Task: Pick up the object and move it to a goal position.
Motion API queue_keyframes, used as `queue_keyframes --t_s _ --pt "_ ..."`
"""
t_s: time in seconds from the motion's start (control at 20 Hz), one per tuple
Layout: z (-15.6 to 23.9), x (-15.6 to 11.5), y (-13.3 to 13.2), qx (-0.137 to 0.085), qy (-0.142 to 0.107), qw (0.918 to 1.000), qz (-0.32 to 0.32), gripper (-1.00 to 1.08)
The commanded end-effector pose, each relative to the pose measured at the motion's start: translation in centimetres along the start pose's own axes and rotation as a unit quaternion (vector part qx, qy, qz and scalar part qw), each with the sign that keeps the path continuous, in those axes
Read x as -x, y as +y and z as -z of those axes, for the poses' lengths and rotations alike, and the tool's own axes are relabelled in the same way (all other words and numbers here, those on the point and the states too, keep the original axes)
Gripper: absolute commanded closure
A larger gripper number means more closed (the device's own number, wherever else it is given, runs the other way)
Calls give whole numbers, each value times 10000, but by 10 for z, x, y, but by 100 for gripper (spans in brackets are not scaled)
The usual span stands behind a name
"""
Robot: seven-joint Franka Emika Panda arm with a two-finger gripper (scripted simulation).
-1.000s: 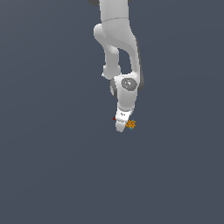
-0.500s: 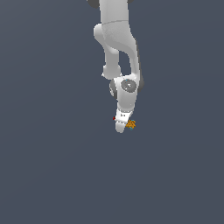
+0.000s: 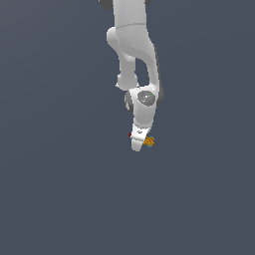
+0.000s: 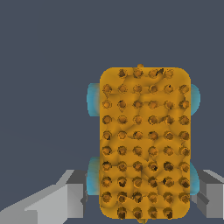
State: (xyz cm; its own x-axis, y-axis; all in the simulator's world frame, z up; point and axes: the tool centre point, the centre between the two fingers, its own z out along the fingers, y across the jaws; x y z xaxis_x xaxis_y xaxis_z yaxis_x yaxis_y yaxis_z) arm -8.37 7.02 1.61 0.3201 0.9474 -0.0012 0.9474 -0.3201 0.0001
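The white arm reaches down from the top of the exterior view, and its gripper (image 3: 139,145) sits low against the flat grey floor (image 3: 60,189), with the object (image 3: 149,142) just beside its tip on the exterior view's right. A tiny red speck (image 3: 130,134) shows at the gripper's other side. From that far view the object is only a small orange knobbly cluster with a teal fleck, and contact cannot be judged there. The wrist view is much clearer: the object (image 4: 145,142) is an orange studded block with teal rounded bits poking out at its sides, and it stands between the two grey fingers (image 4: 72,197), one on each flank of its lower part. The fingers look close to or touching the teal bits, but a thin gap cannot be ruled out, so I cannot tell whether the gripper is clamped on the block or only bracketing it. By my reading, the step in hand is the grasp itself, at the point of closing. The next move calls for a firm squeeze across the block's narrow width, then a straight lift before carrying it to the goal, which is not clearly marked in either view.
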Motion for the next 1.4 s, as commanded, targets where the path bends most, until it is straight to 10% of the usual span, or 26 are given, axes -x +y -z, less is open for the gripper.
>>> queue_keyframes --t_s 0.0,1.35 --pt "0 -1 5 7 5 10000 -2 108" --pt "8 -13 138 0 10 10000 -6 108"
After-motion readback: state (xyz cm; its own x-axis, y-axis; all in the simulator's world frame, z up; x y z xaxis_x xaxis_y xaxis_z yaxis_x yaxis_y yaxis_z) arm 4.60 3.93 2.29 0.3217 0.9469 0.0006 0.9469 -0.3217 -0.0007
